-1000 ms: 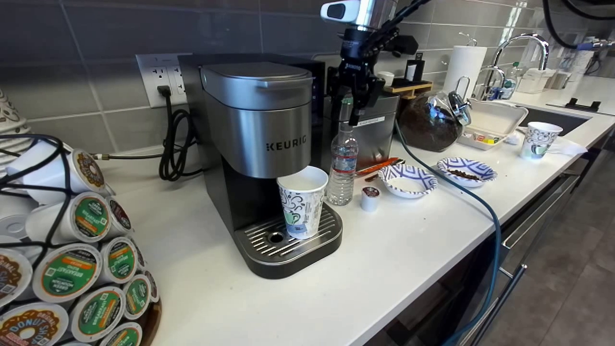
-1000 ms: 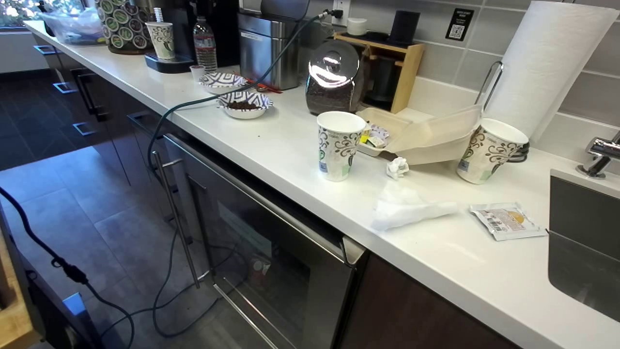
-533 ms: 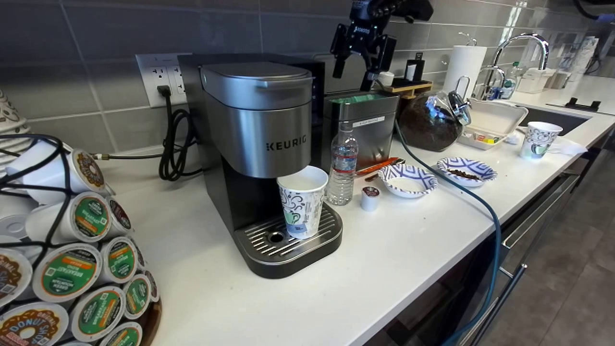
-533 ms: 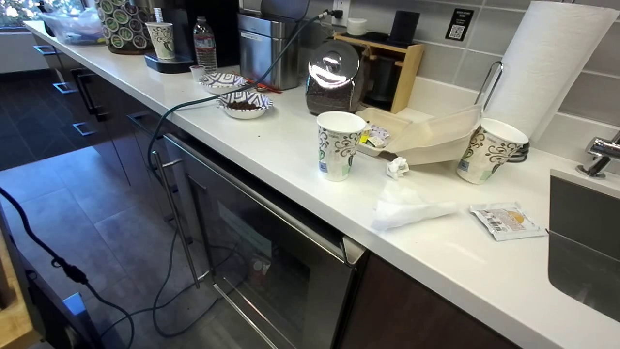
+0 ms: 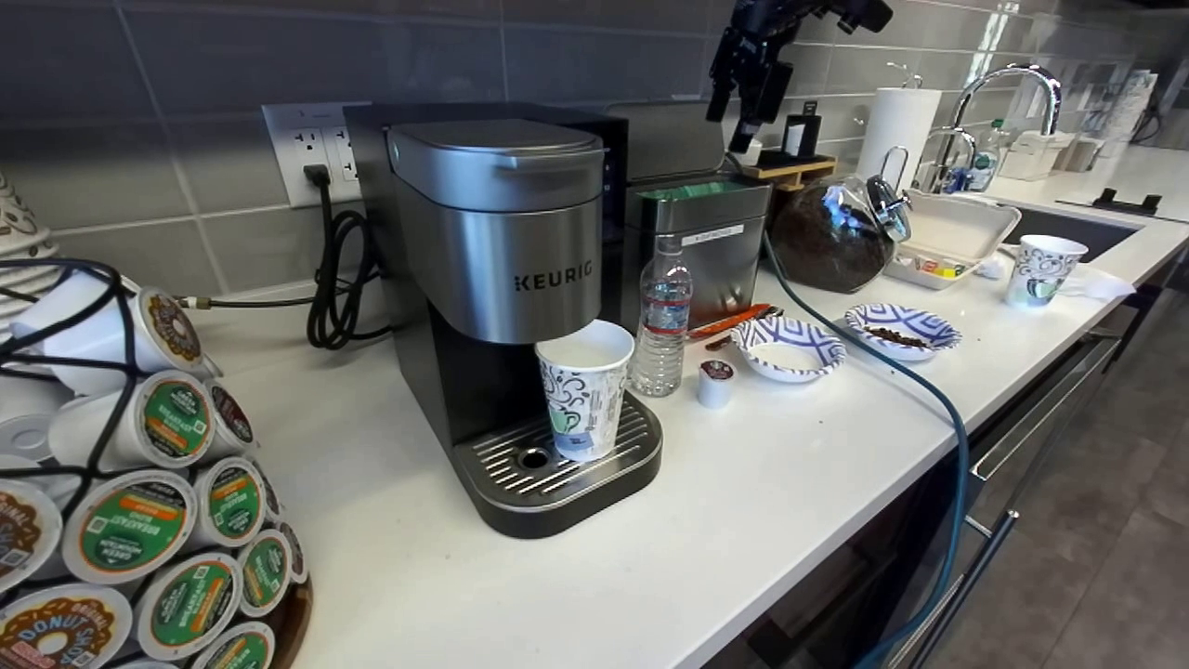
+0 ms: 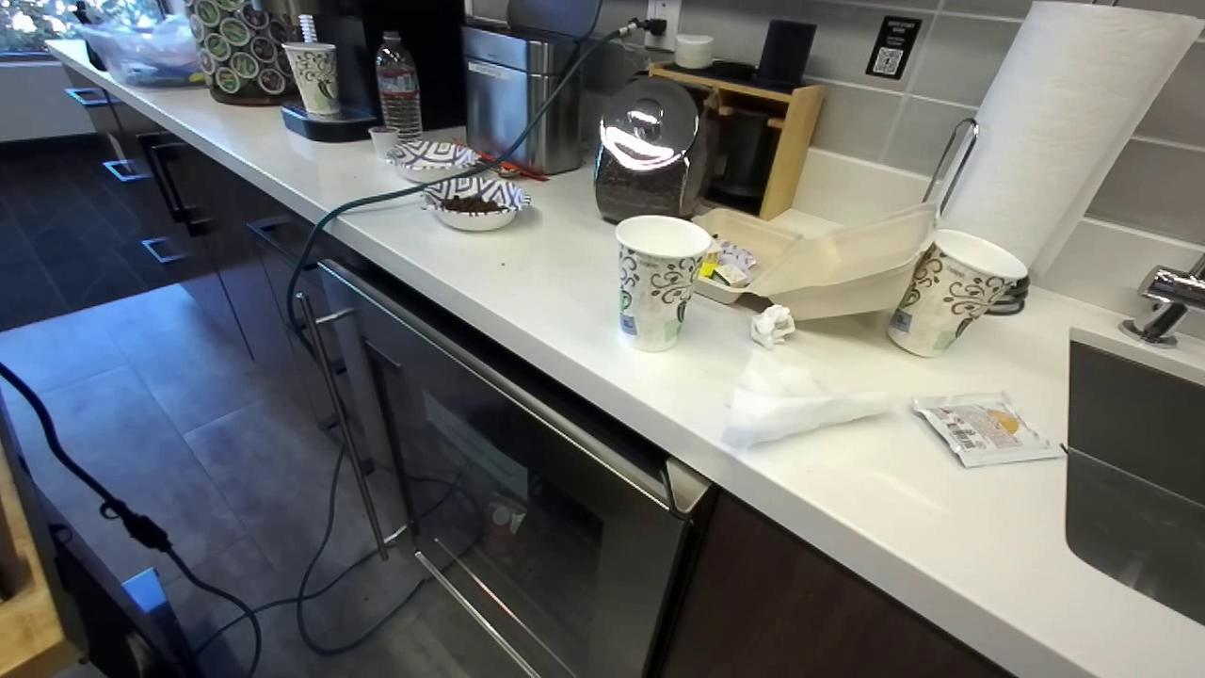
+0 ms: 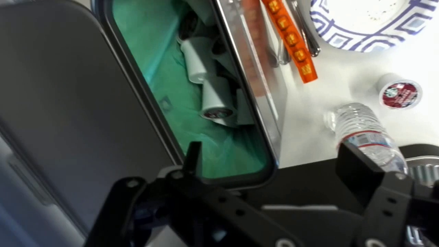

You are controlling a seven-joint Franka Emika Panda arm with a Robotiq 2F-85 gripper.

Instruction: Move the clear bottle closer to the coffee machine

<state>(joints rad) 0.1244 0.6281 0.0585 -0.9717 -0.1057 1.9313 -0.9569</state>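
Observation:
The clear bottle (image 5: 661, 325) stands upright on the counter close beside the drip tray of the coffee machine (image 5: 548, 251), to the right of its paper cup in the exterior views. Both exterior views show the bottle (image 6: 399, 89) there; its label band has red lines. High above the steel bin, up and to the right of the bottle in an exterior view, my gripper (image 5: 729, 130) hangs with its fingers spread. In the wrist view, the gripper (image 7: 275, 158) has a wide gap with nothing held; the bottle (image 7: 374, 144) lies beyond one finger, partly hidden by it.
A steel bin (image 5: 711, 251) with raised lid and green liner stands behind the bottle. Near the bottle are a coffee pod (image 5: 715, 384) and a patterned bowl (image 5: 790, 348). A white paper cup (image 5: 585, 390) sits on the drip tray. A blue-green cable (image 5: 892, 362) crosses the counter.
A second ago my gripper was down at the bottle's top. It has opened, risen and shifted right in an exterior view, uncovering the bin. The bottle has stayed in place.

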